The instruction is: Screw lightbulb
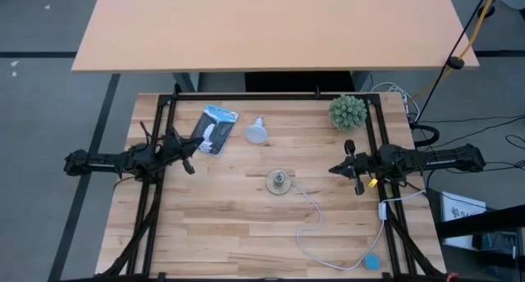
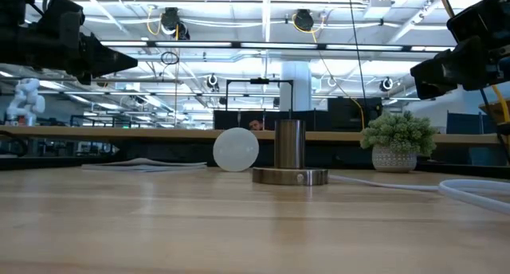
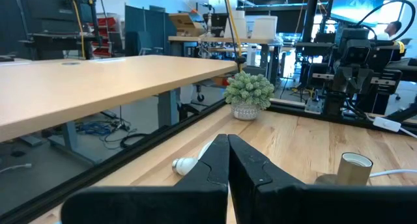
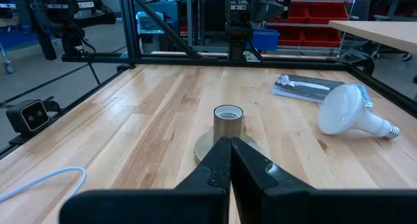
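Note:
The white lightbulb [image 1: 257, 132] lies on its side on the wooden table, toward the far middle; it also shows in the right wrist view [image 4: 352, 111] and in the low view [image 2: 236, 149]. The tan socket [image 1: 279, 182] stands upright on its round base at the table's middle, its white cord [image 1: 312, 216] trailing toward the near right. My left gripper [image 1: 190, 155] is shut and empty above the table's left side, left of the bulb. My right gripper [image 1: 343, 169] is shut and empty above the right side, right of the socket.
A spiky green plant in a pot [image 1: 348, 112] stands at the far right. A blue-and-white packet [image 1: 215, 129] lies flat left of the bulb. A blue disc [image 1: 372, 262] sits by the cord's bend near the front right. A black frame [image 1: 271, 96] borders the table.

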